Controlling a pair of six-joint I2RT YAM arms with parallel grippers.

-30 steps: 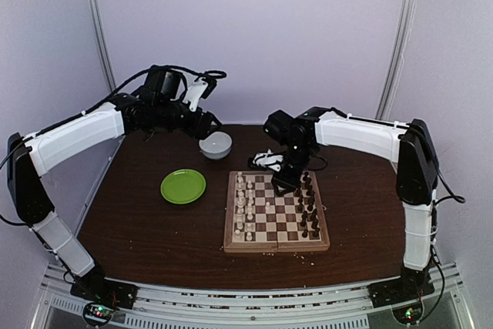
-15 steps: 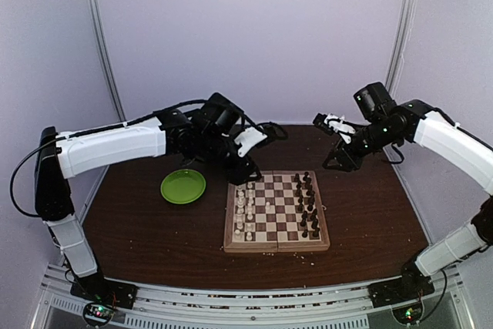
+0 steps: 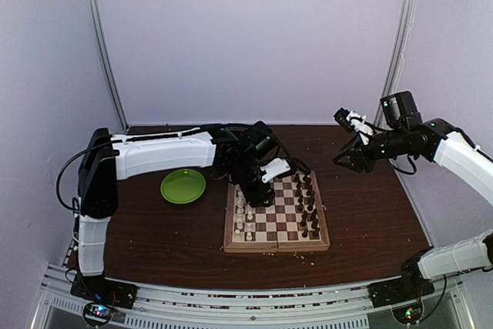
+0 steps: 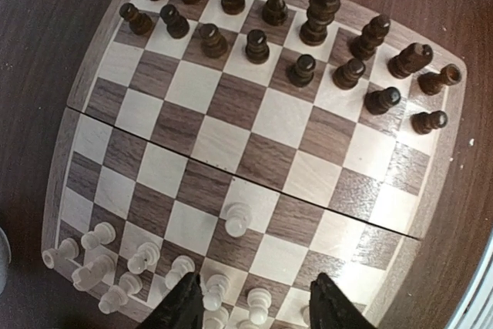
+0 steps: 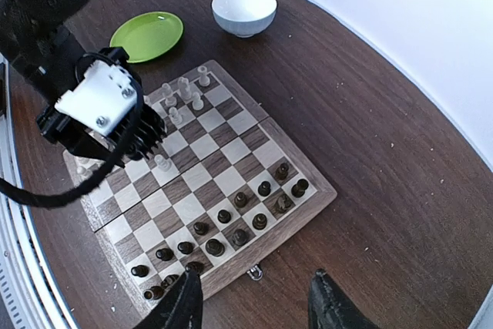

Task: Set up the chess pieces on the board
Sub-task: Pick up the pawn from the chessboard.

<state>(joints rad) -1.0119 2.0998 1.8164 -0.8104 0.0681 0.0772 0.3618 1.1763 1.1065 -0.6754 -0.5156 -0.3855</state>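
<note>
Honestly, the risky part is how packed the cream-white pieces [image 4: 142, 256] are on the left side of the chessboard [image 4: 231, 105]. The left gripper [image 4: 254, 279] hangs right over them at the far-left part of the board. If it drops a bit off-centre or closes on the wrong spot, I'd expect a finger to clip a neighbour and knock over a few. A couple of the white ones near the corner already look like they're leaning, though that could just be the lens. Its fingers [image 4: 183, 306] are spread well apart with nothing pinched between them; the pieces in the gap are standing on the board below, as far as I can tell. One white pawn [image 4: 236, 219] sits alone, two rows ahead of the other pawns. The dark pieces [image 4: 257, 45] fill two rows on the right side, and they're all standing upright. The right gripper [image 5: 255, 275] is up in the air over the far-right part of the table [image 5: 400, 152], well apart from the board, jaws parted and empty. If both arms go for the board together they could bump each other. The green plate [image 3: 182, 186] sits just left of the board, and the white bowl [image 5: 243, 9] is beyond it.
</note>
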